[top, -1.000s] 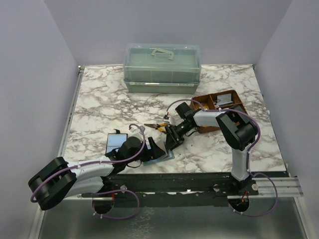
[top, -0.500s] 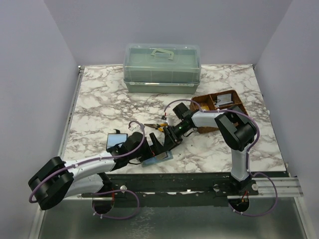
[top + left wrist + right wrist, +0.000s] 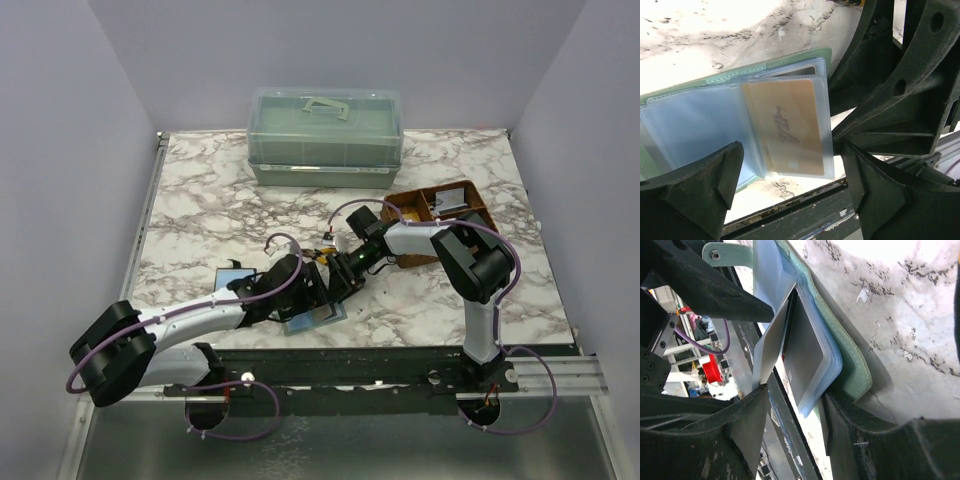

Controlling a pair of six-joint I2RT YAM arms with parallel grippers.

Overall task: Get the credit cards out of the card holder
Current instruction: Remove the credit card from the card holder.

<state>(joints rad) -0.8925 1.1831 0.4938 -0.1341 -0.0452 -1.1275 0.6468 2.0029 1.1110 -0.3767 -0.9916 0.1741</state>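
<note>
The card holder (image 3: 315, 318) lies open at the table's (image 3: 200, 200) near edge with a tan card (image 3: 790, 125) in its sleeve; a blue flat pad lies to the left; left gripper (image 3: 790, 170) gapes above it; right gripper (image 3: 795, 405) straddles the pages, unclamped; extraction remains.

The marble counter (image 3: 200, 200) carries a green lidded box (image 3: 325, 136) at the far edge, a brown tray (image 3: 440, 215) near the right edge, the card holder (image 3: 312, 318) and a blue flat pad at the near edge.
</note>
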